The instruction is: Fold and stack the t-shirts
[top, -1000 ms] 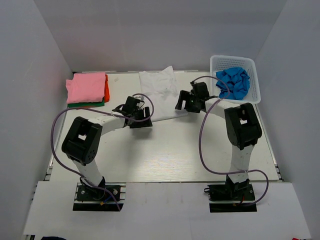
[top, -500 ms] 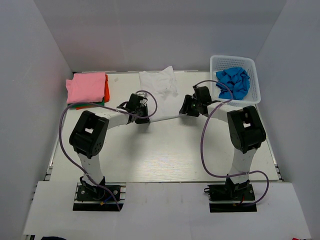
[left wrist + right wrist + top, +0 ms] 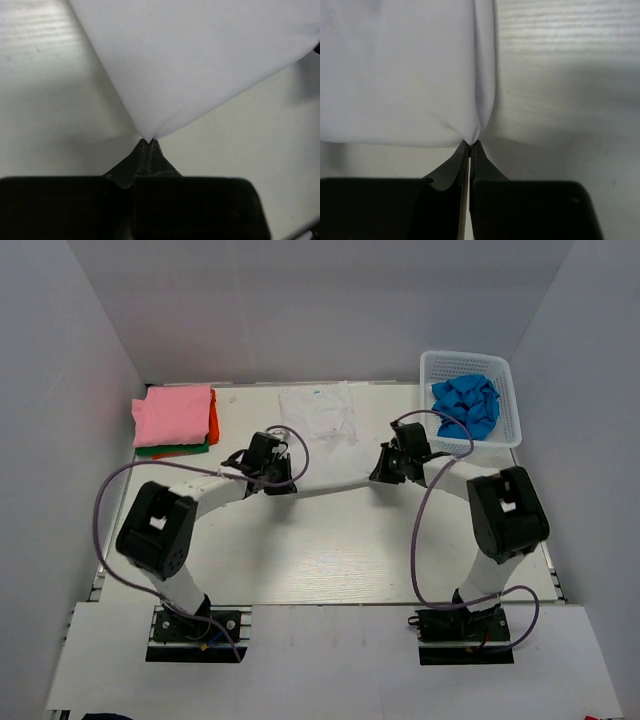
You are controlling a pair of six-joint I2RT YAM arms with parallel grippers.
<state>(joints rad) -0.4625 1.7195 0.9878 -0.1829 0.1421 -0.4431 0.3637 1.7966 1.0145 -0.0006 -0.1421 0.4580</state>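
With left gripper (image 3: 149,141) and right gripper (image 3: 470,143) each pinching the white shirt's (image 3: 320,425) near hem, carry both evenly toward 12 o'clock.

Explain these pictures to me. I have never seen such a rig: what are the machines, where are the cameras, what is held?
Two robot arms are bolted to the near edge of a table. The wide picture looks down from above and behind them; each close-up comes from a camera on one wrist. The left gripper and right gripper are each shut on a corner of the white t-shirt, its edge stretched between them. Far left sits a folded stack: pink t-shirt on top, orange-red t-shirt and green t-shirt beneath. A blue t-shirt lies crumpled in the white basket.
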